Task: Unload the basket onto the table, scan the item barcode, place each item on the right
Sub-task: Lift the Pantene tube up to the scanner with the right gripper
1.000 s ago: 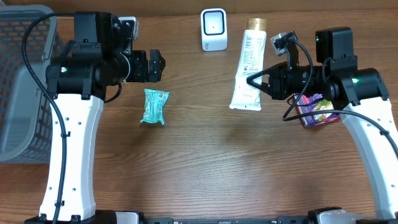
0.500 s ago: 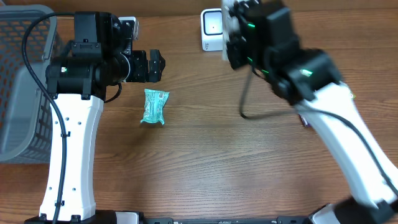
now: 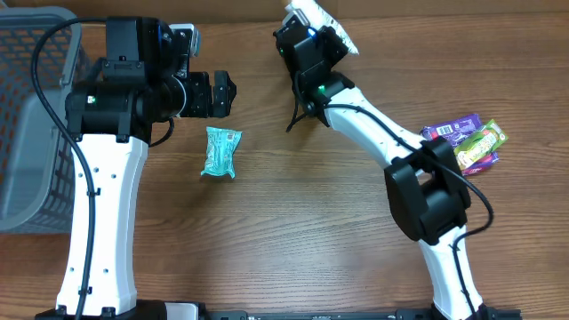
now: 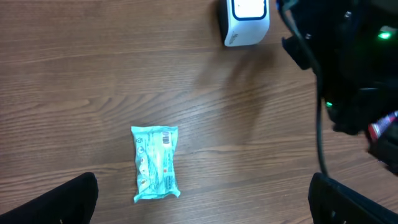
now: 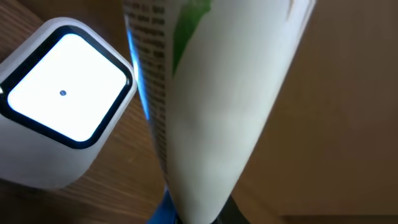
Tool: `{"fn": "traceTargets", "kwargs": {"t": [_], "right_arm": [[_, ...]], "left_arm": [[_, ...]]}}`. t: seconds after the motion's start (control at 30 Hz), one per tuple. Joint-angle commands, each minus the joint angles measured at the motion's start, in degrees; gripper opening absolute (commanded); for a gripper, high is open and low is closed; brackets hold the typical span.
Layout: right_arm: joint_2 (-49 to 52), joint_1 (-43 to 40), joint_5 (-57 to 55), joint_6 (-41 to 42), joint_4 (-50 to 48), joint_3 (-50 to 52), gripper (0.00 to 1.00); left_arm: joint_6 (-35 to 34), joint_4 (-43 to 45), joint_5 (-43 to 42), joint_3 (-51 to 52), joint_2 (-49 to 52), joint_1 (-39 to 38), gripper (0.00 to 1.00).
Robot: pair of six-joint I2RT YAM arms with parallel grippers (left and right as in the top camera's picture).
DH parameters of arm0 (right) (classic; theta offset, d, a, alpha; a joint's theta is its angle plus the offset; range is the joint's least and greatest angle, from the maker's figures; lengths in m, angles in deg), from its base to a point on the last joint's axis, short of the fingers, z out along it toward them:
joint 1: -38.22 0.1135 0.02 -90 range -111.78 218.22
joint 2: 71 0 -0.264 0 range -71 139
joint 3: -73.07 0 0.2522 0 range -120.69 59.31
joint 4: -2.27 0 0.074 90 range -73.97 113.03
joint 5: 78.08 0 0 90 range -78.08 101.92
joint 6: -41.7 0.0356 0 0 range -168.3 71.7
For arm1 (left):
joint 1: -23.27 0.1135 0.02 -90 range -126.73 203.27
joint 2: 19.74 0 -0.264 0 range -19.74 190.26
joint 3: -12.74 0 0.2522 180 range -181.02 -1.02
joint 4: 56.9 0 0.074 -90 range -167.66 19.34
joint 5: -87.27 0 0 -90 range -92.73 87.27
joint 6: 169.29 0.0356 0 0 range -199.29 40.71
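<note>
At the table's (image 3: 293, 222) far edge, the right gripper (image 3: 311, 40) is clamped on the white tube (image 5: 211, 106). Its long axis runs out from the jaws just beside the scanner (image 5: 62, 106), printed edge nearest the lit face. The left gripper (image 3: 220, 94) hangs wide open, well apart.

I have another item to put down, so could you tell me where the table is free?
Free: the wide wood in front, between the teal packet and the right arm; also the near right corner below the snack packets. Crowded: the far edge, where the tube is held at the scanner.
</note>
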Motion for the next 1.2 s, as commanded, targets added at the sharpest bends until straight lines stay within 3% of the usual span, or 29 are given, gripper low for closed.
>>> {"fn": "traceTargets", "kwargs": {"t": [0.0, 0.93, 1.17], "right_arm": [[1.64, -0.33, -3.52, -6.21, -4.94, -1.49, 0.04], [5.18, -2.78, 1.42, -5.53, -4.9, -1.16, 0.04], [5.18, -2.78, -4.85, -5.92, -4.72, -1.16, 0.04]], "left_arm": [[-0.79, 0.07, -0.28, -0.61, 0.35, -0.04, 1.0], [-0.79, 0.04, -0.28, -0.61, 0.35, -0.04, 1.0], [-0.79, 0.04, -0.28, -0.61, 0.35, -0.04, 1.0]]}}
